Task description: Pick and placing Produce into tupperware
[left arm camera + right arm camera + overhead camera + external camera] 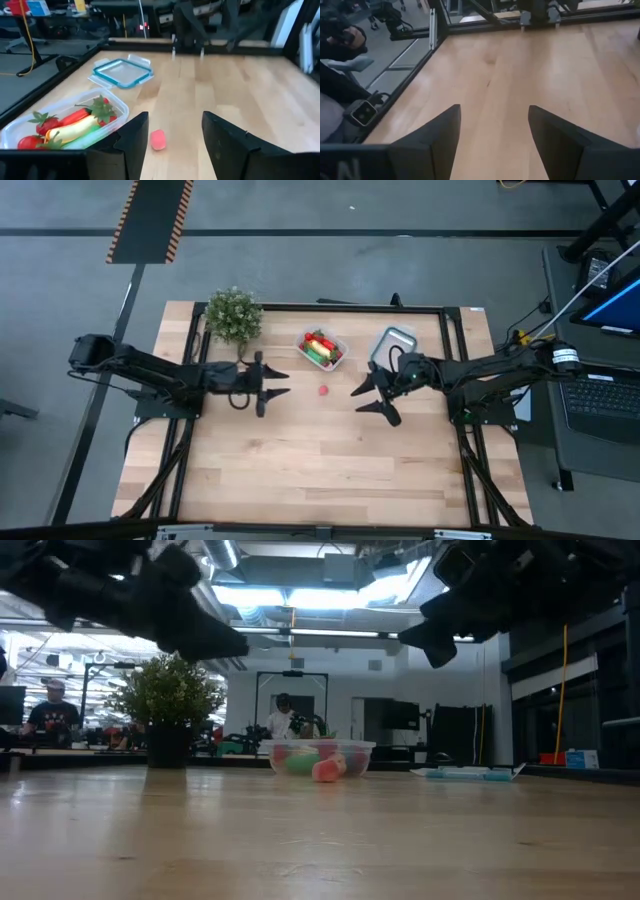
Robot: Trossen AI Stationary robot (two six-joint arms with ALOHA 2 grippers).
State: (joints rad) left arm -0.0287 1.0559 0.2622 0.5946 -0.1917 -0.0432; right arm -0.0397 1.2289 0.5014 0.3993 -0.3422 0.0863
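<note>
A wooden counter carries a small clear tupperware near its far edge, holding a yellow banana, a green piece and red strawberries. One small red piece lies loose on the counter, just in front of the tupperware. The left gripper hovers beside this piece, jaws spread and empty. The right gripper hovers on the other side, jaws also spread and empty. A blue-rimmed lid lies beside the tupperware, a potted plant on its other side.
</note>
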